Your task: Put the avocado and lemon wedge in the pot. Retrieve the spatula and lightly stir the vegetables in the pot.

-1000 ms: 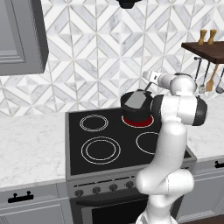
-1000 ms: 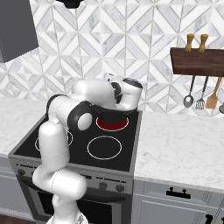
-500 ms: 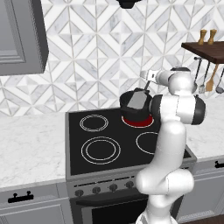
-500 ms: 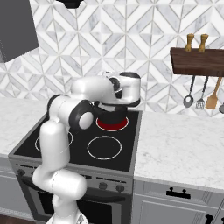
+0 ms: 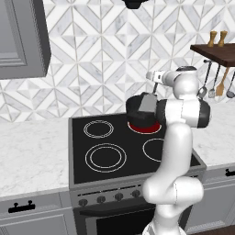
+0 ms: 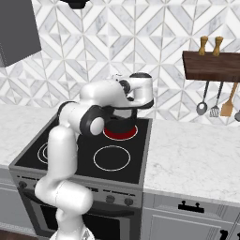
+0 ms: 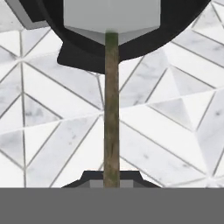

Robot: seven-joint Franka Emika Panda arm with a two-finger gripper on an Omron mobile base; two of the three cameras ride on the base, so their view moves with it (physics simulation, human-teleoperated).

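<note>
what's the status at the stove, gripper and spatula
Gripper shut on spatula handle. Pale head over the black pot on the red-lit back burner. Nothing blocking between head and pot.

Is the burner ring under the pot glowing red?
Yes, in the left base view the burner ring beneath the black pot shows bright red, while the other rings are white outlines.

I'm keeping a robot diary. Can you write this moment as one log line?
pincer: shut on pale grey flat-headed spatula | spatula head: at squat round black pot | pot: over red glowing burner
</note>
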